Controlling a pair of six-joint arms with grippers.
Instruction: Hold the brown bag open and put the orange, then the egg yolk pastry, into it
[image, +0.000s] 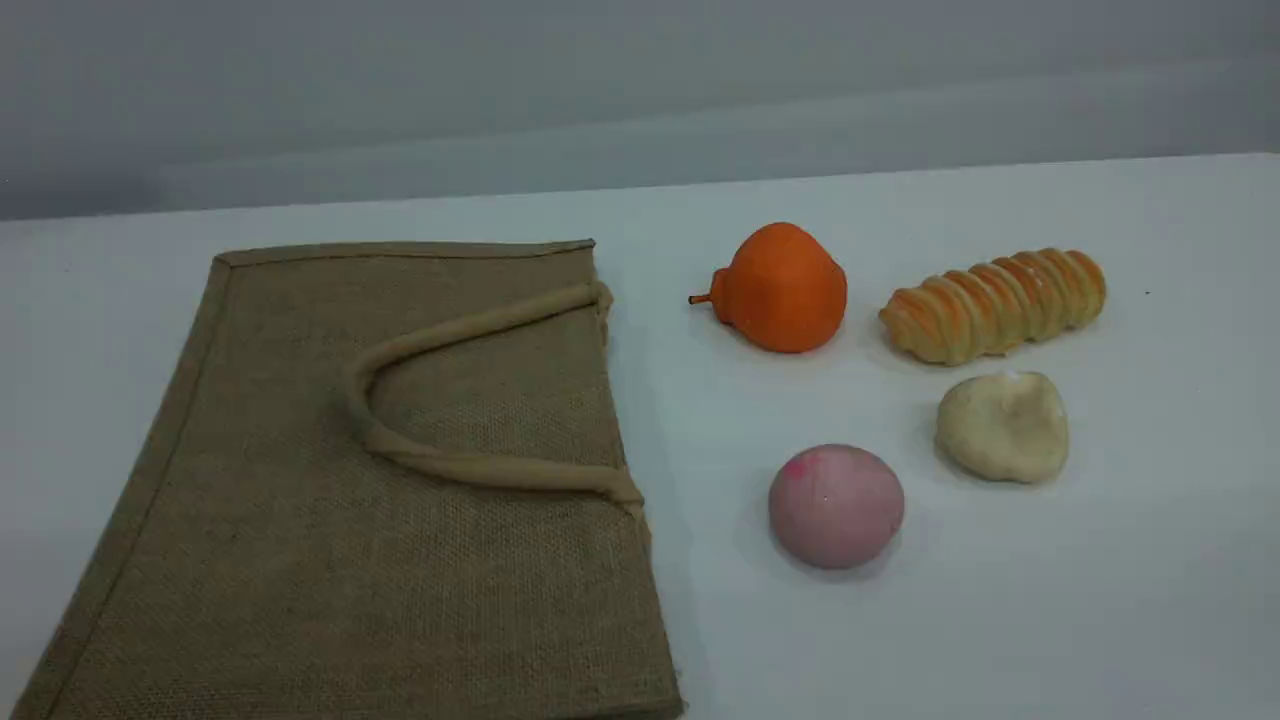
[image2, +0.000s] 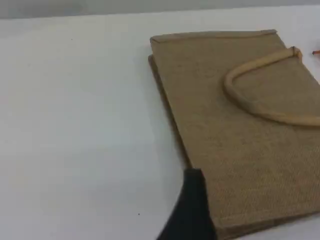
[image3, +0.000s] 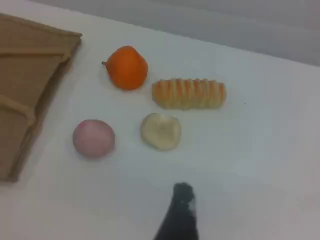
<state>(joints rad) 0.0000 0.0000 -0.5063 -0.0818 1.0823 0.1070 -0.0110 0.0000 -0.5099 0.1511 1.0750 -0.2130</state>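
Flat, the brown bag (image: 300, 560) runs front-to-back, mouth toward the orange (image: 785, 288); both hands stand apart.

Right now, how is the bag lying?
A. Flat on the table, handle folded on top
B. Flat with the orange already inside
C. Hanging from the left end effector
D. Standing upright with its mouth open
A: the bag lies flat on the table, a handle resting on its face, and the orange sits apart beside it.
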